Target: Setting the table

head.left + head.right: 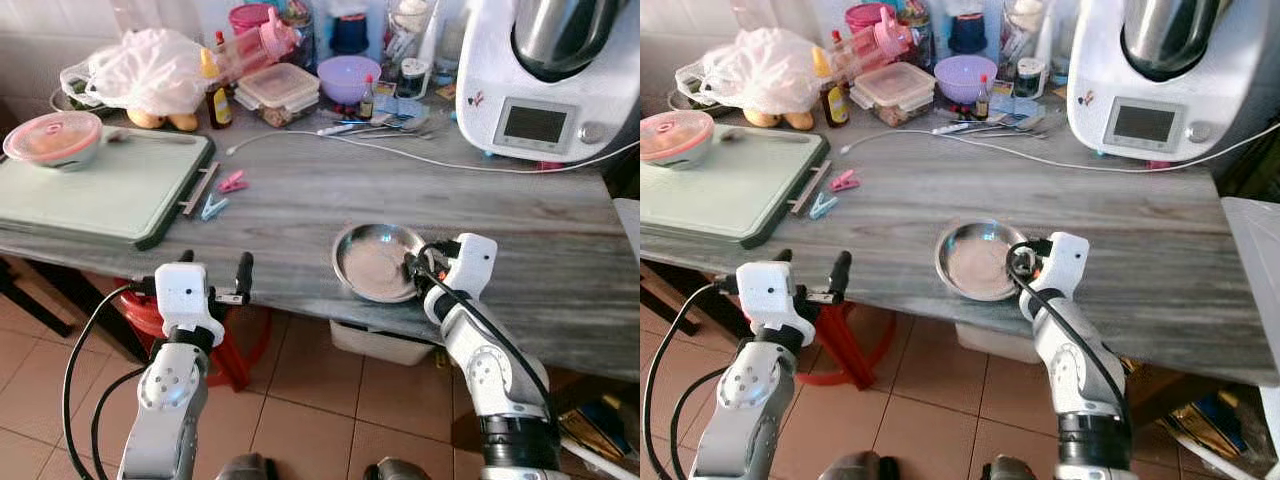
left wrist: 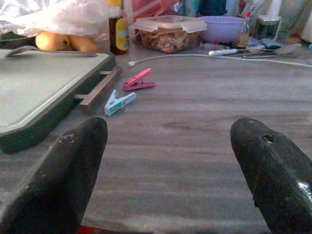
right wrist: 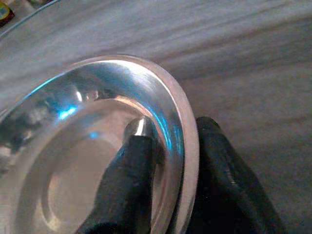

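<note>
A round steel plate point(image 1: 375, 262) lies on the grey wood-grain table point(image 1: 300, 200) near its front edge. My right gripper point(image 1: 412, 268) is at the plate's right rim and shut on it. In the right wrist view one finger point(image 3: 131, 170) sits inside the plate point(image 3: 73, 161) and the other outside the rim. My left gripper point(image 1: 213, 278) hovers at the table's front edge, left of the plate, open with nothing between its fingers point(image 2: 63, 175).
A green cutting board point(image 1: 110, 185) with a lidded bowl point(image 1: 55, 138) lies at the left. Pink and blue clothespins point(image 1: 222, 193) lie beside it. Bottles, containers, a purple bowl point(image 1: 348, 77) and cutlery crowd the back. A white kitchen machine point(image 1: 545, 80) stands back right, its cable crossing the table.
</note>
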### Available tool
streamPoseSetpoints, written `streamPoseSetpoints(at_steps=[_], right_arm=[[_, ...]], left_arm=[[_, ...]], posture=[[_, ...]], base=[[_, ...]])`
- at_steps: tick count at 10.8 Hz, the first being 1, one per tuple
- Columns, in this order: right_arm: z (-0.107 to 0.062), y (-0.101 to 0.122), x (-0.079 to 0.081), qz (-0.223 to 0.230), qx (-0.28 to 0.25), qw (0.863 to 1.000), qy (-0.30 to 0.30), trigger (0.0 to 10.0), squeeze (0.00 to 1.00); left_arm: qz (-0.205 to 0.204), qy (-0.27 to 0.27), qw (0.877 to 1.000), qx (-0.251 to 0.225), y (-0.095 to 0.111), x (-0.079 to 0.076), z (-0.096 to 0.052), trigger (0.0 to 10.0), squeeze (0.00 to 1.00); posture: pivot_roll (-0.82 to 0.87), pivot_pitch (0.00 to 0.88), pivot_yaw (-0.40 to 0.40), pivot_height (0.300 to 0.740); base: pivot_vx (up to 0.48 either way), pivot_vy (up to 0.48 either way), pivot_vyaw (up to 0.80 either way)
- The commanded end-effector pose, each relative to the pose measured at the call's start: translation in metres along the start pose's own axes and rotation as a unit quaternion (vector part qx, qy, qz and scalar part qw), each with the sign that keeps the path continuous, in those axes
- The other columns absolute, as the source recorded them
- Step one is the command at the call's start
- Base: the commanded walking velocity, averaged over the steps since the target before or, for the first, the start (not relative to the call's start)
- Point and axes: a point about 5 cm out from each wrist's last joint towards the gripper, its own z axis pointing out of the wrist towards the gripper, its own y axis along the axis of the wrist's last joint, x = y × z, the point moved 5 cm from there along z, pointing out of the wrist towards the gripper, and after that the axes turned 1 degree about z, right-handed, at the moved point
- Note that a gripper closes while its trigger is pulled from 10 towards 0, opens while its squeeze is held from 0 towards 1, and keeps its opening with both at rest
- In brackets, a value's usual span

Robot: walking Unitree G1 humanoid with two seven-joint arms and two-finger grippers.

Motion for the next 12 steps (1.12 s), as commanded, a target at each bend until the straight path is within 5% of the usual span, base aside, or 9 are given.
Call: streamPoseSetpoints(at_steps=[1, 6, 12], right_arm=[[-0.003, -0.007, -0.006, -0.006, 0.012, 1.0, -0.014, 10.0, 1.0], [-0.011, 0.058, 0.022, -0.081, -0.153, 0.985, 0.028, 10.0, 1.0], [-0.026, 0.053, 0.023, -0.166, -0.202, 0.965, 0.036, 10.0, 1.0]], left_arm=[[0.007, -0.001, 1.0, -0.005, 0.005, 0.002, 0.0, 10.0, 0.0], [0.019, 0.034, 0.999, -0.003, 0.005, 0.012, -0.002, 10.0, 0.0], [0.011, 0.059, 0.998, 0.031, -0.008, 0.017, -0.014, 10.0, 0.0]], posture=[[0.01, 0.079, 0.039, 0.74], [0.02, 0.087, 0.036, 0.74], [0.03, 0.072, 0.039, 0.74]], base=[[0.0, 0.0, 0.0], [0.0, 0.0, 0.0], [-0.083, 0.0, 0.0]])
